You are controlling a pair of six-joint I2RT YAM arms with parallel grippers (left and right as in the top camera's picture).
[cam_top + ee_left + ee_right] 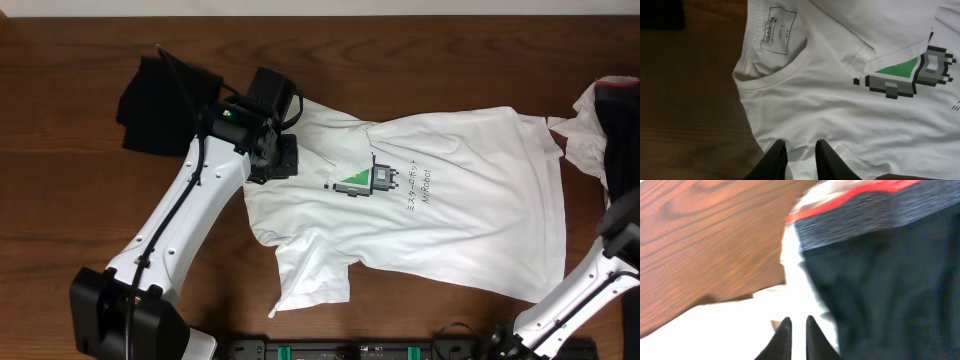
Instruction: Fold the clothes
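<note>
At the far left a black garment (150,100) lies bunched. The left gripper (801,159) hovers above the white T-shirt (460,220), spread mid-table, just below its collar (775,80). Its fingers are narrowly apart over cloth, and they pinch none of it. The right gripper (796,332), its hold unclear, is by a dark garment (880,290). A shallow pinch could slip, crumpling the fold.

**Cloth filling the middle, wood lying open at the edges**

The white T-shirt (450,200) is spreading across the middle of the table (420,40), leaving bare wood running open along the far edge and at the near centre. A black garment (150,100) is occupying the far left corner. A dark-and-white pile (605,130) is crowding the right edge. The left arm (170,238) is lying slantwise across the near left.
</note>
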